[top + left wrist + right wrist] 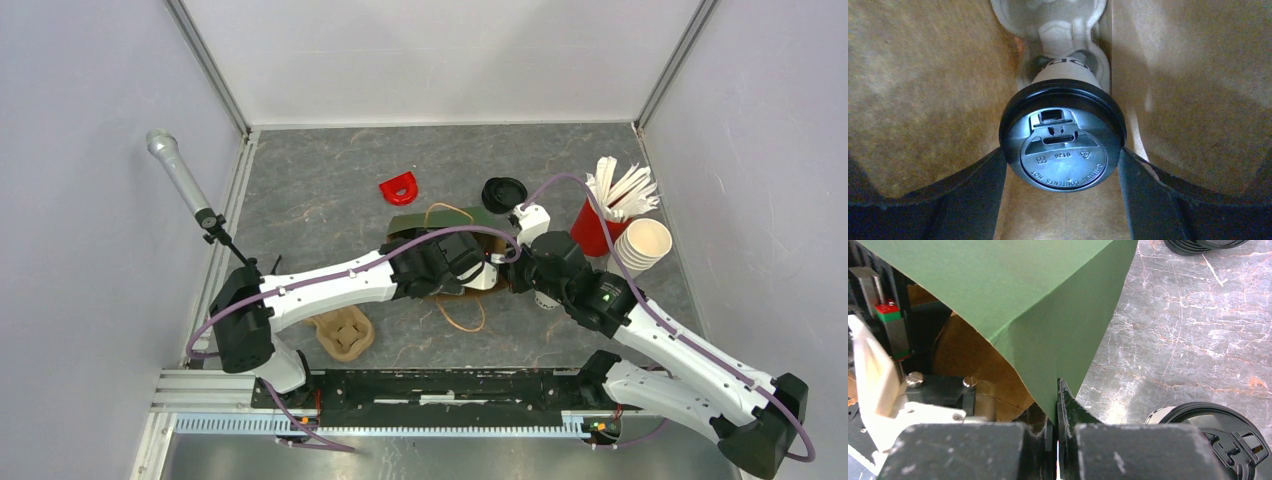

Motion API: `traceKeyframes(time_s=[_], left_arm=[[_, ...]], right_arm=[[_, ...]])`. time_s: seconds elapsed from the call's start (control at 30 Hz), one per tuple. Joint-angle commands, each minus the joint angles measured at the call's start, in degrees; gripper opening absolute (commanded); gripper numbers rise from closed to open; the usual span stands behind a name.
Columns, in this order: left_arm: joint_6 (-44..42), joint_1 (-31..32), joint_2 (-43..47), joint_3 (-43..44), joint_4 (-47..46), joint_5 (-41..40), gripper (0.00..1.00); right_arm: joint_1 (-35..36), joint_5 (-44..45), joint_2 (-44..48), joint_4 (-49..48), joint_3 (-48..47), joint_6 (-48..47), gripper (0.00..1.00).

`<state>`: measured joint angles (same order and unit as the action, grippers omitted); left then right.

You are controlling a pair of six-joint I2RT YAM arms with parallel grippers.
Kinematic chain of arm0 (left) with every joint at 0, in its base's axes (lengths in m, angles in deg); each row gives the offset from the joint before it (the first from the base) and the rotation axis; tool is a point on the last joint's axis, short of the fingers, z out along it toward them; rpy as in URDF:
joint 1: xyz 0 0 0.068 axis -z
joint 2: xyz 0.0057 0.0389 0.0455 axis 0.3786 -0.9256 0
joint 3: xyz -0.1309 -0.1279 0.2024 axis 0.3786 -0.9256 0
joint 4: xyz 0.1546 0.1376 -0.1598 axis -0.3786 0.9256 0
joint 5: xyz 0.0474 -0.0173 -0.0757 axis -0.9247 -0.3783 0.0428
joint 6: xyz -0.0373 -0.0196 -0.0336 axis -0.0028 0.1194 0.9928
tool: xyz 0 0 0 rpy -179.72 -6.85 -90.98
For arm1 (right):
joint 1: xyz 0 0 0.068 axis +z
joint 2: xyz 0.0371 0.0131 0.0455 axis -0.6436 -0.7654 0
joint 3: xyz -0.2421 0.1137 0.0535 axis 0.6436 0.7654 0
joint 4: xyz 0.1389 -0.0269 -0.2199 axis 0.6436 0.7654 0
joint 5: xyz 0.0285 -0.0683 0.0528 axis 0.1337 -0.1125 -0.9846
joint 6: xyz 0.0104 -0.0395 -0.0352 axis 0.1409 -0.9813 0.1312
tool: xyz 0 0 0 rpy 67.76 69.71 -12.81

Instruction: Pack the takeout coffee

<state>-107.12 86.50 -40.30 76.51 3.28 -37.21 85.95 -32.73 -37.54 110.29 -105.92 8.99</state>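
Note:
A takeout coffee cup, cream-white with a black lid, sits between the fingers of my left gripper, which press on both sides of the lid. Cup and gripper are inside the green paper bag, whose brown inner walls surround them. The cup's base rests in a pale pulp holder deep in the bag. My right gripper is shut on the bag's green edge and holds the mouth up. A second lidded cup stands on the table just right of my right gripper.
A stack of black lids lies behind the bag. A red cup of white sticks and a stack of lidless cream cups stand at the right. A pulp carrier lies front left, a red piece behind it, and a microphone at the far left.

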Motion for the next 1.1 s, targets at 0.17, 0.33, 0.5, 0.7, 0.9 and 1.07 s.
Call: traceKeyframes(time_s=[0.17, 0.33, 0.5, 0.7, 0.9, 1.07], left_arm=[[-3.22, -3.46, 2.61, -5.55, -10.26, -2.79, 0.45], [-3.65, -3.44, 2.26, -5.29, -9.44, -4.03, 0.45], [-3.84, -3.95, 2.56, -6.72, -11.07, -2.42, 0.45], [-3.94, -5.35, 1.98, -7.4, -11.39, -1.36, 0.46], [-3.93, -6.58, 1.16, -6.7, -12.25, 0.13, 0.46], [-3.64, -7.29, 1.2, -6.48, -13.31, 1.6, 0.47]], right_arm=[[0.17, -2.41, 1.63, -1.65, 1.36, -0.56, 0.04], [-0.43, -3.12, 0.87, -1.64, 0.35, -0.44, 0.03], [-0.99, -4.41, -1.0, -1.78, -0.91, -0.78, 0.04], [-1.76, -5.33, -2.06, -1.78, -1.7, -0.81, 0.04], [-2.2, -5.94, -3.1, -2.0, -2.74, -0.64, 0.04], [-2.38, -6.14, -3.24, -2.18, -2.55, -0.55, 0.04]])
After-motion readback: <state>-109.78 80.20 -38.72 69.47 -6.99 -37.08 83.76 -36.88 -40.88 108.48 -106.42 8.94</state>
